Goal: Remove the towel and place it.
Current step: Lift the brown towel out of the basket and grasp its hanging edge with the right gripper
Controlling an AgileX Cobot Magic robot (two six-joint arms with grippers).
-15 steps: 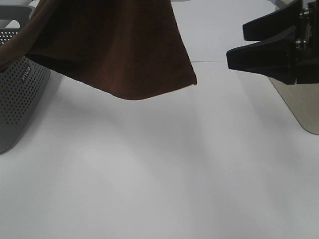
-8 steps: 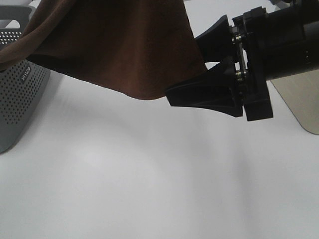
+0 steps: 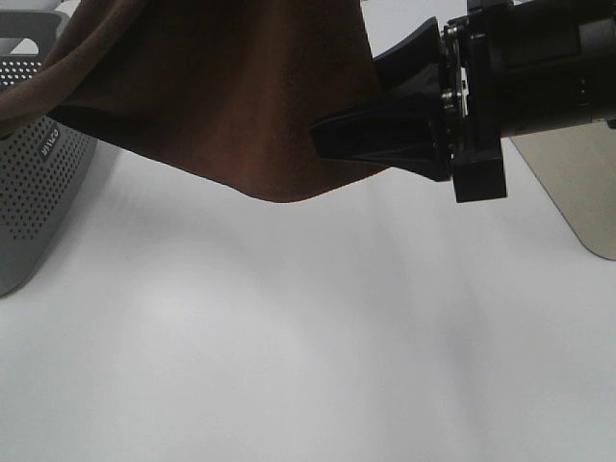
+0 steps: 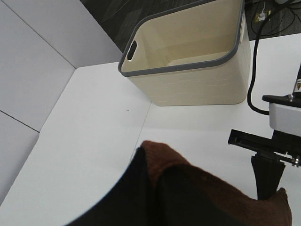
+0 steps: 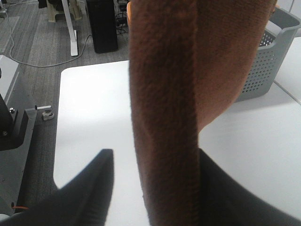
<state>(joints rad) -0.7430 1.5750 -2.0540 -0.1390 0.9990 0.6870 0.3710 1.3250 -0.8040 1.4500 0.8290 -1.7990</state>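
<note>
Towel position: we find the towel [image 3: 231, 96] hanging above the bench [image 3: 289, 337], clear of its surface. Its lowest fold is in the air and throws a faint shadow below.

Towel extent: the cloth runs out of the top of the high view, and one part hangs in the air in front of the grey perforated basket [image 3: 38, 183] on the left.

Left pincer: we see the left pincer [image 4: 153, 172] pressed together on a bunched fold of the towel. Brown pile bulges up around its dark tips.

Right pincer: we find the right pincer [image 3: 346, 101] reaching in from the right, level with the towel's hanging side edge, jaws spread with that edge between them.

Right pincer contact: in the right wrist view one finger [image 5: 91, 188] stands apart from the cloth, with white bench showing in the gap. The other finger [image 5: 225, 197] lies against it or just beside it; we cannot tell which. We record no pinch.

Cream basket: a cream basket [image 4: 188, 80] with a grey rim stands upright on the bench on the right side, well apart from the grey one. It shows nothing inside in the left wrist view.

Bench: white and plain beneath the towel.
</note>
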